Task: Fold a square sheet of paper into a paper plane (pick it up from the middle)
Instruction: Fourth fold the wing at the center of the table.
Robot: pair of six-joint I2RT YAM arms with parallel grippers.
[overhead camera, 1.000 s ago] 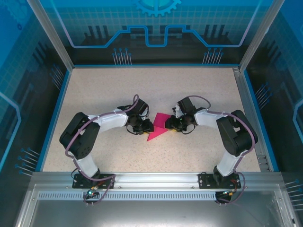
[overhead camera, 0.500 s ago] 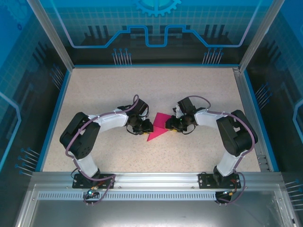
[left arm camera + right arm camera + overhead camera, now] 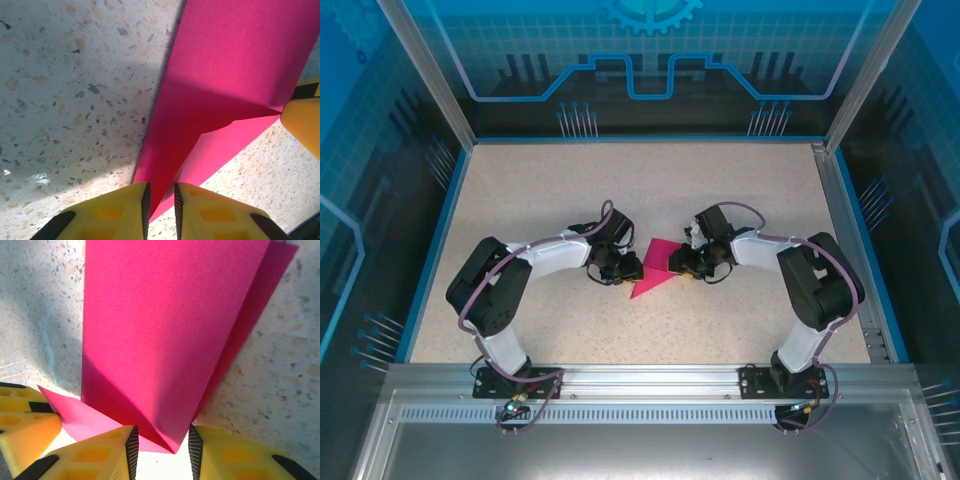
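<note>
Remotely I logged one item: a thin magenta-pink square sheet of paper [image 3: 657, 270], partly folded with one flap raised. It lay near the middle of the speckled tabletop [image 3: 620, 190], between both arms. Left gripper [image 3: 632, 268]: yellow jaws nearly together, around a corner of the sheet. Right gripper [image 3: 682, 264]: jaws stood narrowly apart about a folded point; I could not tell whether it clamped.

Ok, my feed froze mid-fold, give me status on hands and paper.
Left hand slightly open around pink sheet, one corner. Right hand wider, around opposite folded corner, grip unclear. Sheet partly folded.
</note>
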